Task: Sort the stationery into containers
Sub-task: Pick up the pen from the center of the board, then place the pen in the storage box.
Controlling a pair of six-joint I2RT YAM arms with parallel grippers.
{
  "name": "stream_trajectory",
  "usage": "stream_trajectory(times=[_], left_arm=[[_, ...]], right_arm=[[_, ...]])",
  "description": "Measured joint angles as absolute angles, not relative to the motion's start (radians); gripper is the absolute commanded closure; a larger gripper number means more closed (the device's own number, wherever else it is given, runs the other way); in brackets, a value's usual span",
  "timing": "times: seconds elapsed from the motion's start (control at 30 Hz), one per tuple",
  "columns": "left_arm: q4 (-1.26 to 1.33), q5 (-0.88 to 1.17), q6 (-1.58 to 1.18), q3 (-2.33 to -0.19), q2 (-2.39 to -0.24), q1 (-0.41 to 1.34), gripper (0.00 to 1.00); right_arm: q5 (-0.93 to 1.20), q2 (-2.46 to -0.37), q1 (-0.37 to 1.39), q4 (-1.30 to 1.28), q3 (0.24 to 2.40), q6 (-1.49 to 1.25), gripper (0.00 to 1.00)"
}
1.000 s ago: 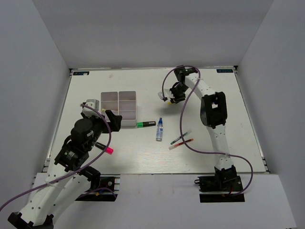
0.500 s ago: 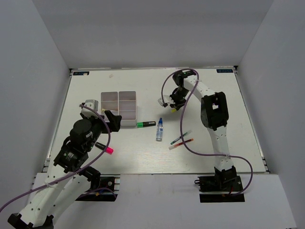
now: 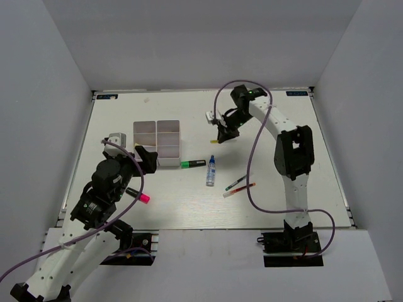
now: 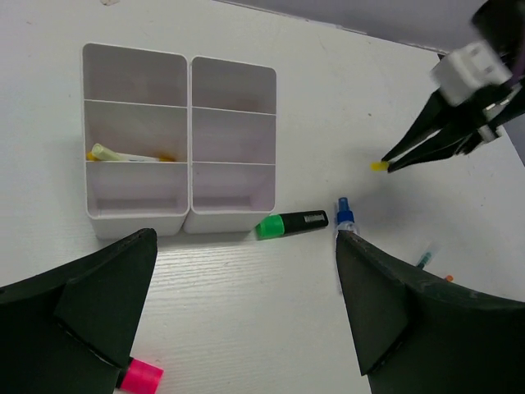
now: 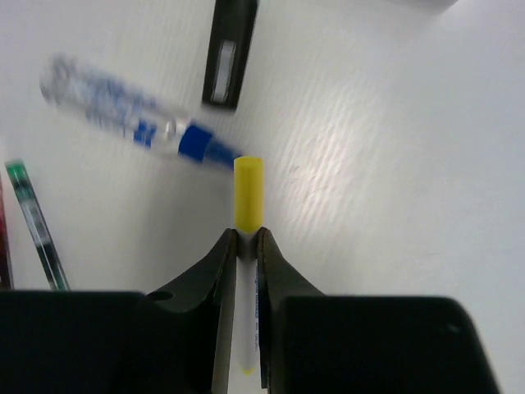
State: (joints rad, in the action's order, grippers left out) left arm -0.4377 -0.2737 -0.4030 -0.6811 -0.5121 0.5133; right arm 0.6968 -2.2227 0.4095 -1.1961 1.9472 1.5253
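**Top external view.** The right end effector (image 3: 221,136) hangs over the far middle of the table (image 3: 189,207), to the right of the tray (image 3: 157,135). Its grip cannot be judged from here. The left end effector (image 3: 146,158) sits at the tray's near edge. The green highlighter (image 3: 192,163) and the blue-capped tube (image 3: 211,170) lie just right of it. The pink-capped marker (image 3: 140,196) lies beside the left arm.

**Left wrist view.** The left end effector (image 4: 246,242) is spread wide and grips nothing. The right end effector (image 4: 392,164) is pinched almost closed on the yellow-ended pen (image 4: 377,166). The pen's yellow end points toward the tray's side of the table. A second pen (image 4: 123,154) lies crosswise in the middle compartment of the tray's left column.

**Right wrist view.** The fingers (image 5: 223,256) clamp the pen's white barrel with no gap either side. The pen's long axis runs in line with the fingers, and its yellow end (image 5: 248,193) sticks out past the fingertips. Beneath it, the tube (image 5: 131,111) lies slantwise and the highlighter (image 5: 230,49) lies beyond.
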Motion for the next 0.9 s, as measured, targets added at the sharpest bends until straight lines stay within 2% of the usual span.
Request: stream_trajectory(times=[0.2,0.43,0.6,0.8,0.9], left_arm=[[-0.444,-0.314,-0.42,-0.68,-0.469,0.513,0.01],[-0.442,-0.36,-0.425,-0.672,-0.4,0.513,0.01],[-0.441,-0.39,-0.427,-0.661,-0.332,0.513,0.02],[-0.422,-0.408,-0.427,-0.638,-0.255,0.513,0.02],[-0.417,-0.41,-0.427,-0.634,-0.242,0.513,0.02]], right_arm=[[0.922,-2.059,0.448,-1.011,2.017,1.243,1.0],[1.146,-2.059,0.522,-0.63,2.043,0.814,1.0],[1.254,-2.157,0.58,-0.17,2.056,0.358,1.0],[1.342,-2.329,0.643,0.62,2.086,-0.265,1.0],[1.347,-2.422,0.673,0.828,2.142,-0.431,1.0]])
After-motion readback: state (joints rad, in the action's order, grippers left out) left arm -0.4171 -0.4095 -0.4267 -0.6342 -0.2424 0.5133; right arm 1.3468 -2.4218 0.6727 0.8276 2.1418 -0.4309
